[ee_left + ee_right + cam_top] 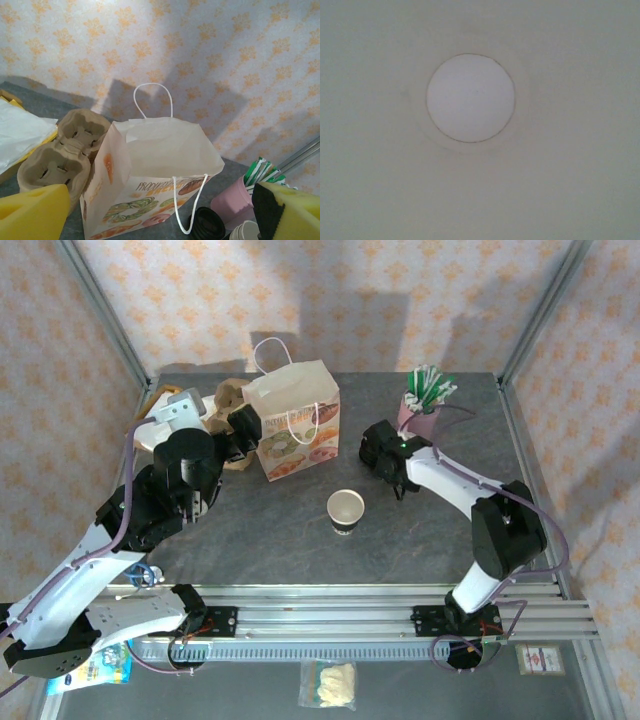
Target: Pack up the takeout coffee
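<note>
Beside bag (160,145), L gripper (160,205) gapes wide; R gripper (383,455) state unclear (cup (346,510) mid-table).

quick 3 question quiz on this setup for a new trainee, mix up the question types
1. True or false: the paper cup with the dark lower band has a lid on it.
2. What does the pink cup hold? A) straws B) black lids C) napkins
3. Fill in: in the top view, the cardboard cup carrier lies to the ___ of the paper bag.

Key: 1 false, its top is open; 2 A; 3 left.
</note>
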Available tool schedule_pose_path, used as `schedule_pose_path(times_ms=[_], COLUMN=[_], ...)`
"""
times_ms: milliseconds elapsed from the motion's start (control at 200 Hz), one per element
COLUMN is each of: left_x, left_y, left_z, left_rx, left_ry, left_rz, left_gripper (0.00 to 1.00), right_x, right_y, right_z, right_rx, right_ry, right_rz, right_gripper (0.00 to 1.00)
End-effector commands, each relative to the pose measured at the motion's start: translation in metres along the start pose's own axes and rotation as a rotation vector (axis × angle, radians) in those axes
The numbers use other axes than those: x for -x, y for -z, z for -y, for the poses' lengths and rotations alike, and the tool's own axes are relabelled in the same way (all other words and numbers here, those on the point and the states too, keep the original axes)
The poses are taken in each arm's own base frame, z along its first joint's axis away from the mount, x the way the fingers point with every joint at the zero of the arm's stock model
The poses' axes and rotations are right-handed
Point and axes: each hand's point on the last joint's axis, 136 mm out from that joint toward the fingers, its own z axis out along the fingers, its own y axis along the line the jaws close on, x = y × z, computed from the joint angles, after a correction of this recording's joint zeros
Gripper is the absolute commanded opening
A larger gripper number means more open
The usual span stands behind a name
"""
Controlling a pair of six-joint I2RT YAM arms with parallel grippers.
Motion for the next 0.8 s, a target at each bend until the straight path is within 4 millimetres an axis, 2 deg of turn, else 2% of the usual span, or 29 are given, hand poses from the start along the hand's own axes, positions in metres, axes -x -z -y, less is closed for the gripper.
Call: schedule_pose_path(times_ms=[0, 220, 536, 636, 796], left_x=[0.012, 0.012, 0.014, 0.013, 0.010], left_y=[0.004, 0.007, 0.013, 0.013, 0.012], left_z=[0.000, -0.005, -0.011, -0.012, -0.014], left_rx=[-0.005, -0.004, -0.003, 0.003, 0.025], left_ry=[-0.003, 0.007, 0.021, 0.013, 0.032], left_rz=[0.026, 0.032, 0.038, 0.032, 0.012], left_gripper=[0.95, 0.95, 0.95, 0.95, 0.95], right_x=[0.008, 0.008, 0.003, 0.005, -0.002], right_y=[0.010, 0.008, 0.012, 0.026, 0.069], right_z=[0.024, 0.037, 0.044, 0.033, -0.005], right_rx=[-0.071, -0.115, -0.112, -0.037, 0.159], right_ry=[-0.042, -0.063, -0.068, -0.036, 0.121], right_rz=[0.058, 0.062, 0.052, 0.044, 0.042], right_gripper=[0.70, 0.71, 0.71, 0.71, 0.69])
